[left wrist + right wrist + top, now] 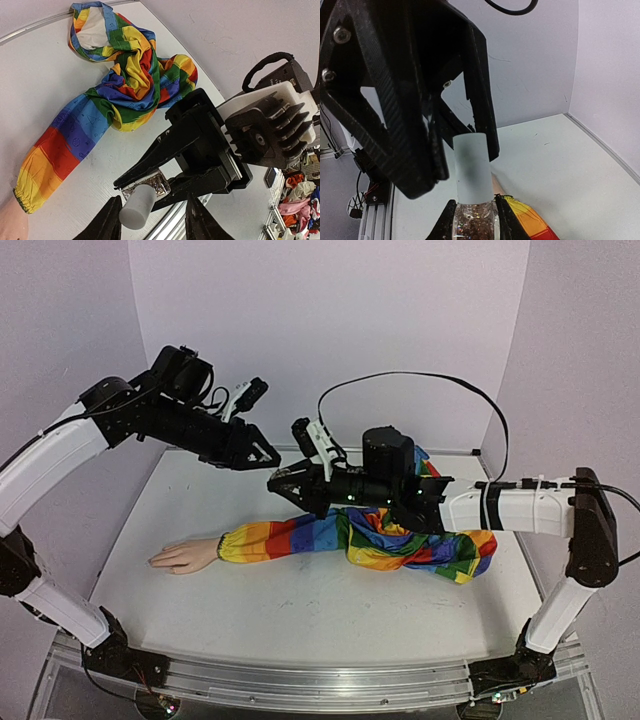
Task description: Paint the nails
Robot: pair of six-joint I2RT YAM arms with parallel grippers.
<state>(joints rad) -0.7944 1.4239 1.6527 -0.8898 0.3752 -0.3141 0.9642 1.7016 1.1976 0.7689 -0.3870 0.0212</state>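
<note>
The pale mannequin hand (185, 555) lies flat at the left end of a rainbow-striped sleeve (360, 535); its nails are too small to make out. My right gripper (280, 483) hovers above the sleeve, shut on a small clear glass bottle (474, 225) of glittery polish with a white cylindrical cap (471, 167). My left gripper (155, 197) faces it, jaws open on either side of the cap (136, 211), with a gap showing on the right finger's side. In the top view the two grippers meet tip to tip, my left gripper (268, 455) coming from the upper left.
The bunched end of the sleeve (130, 75) lies at the back right of the white table (300, 610). The lilac back wall (330, 320) and side walls close in the table. A metal rail (300, 680) runs along the near edge.
</note>
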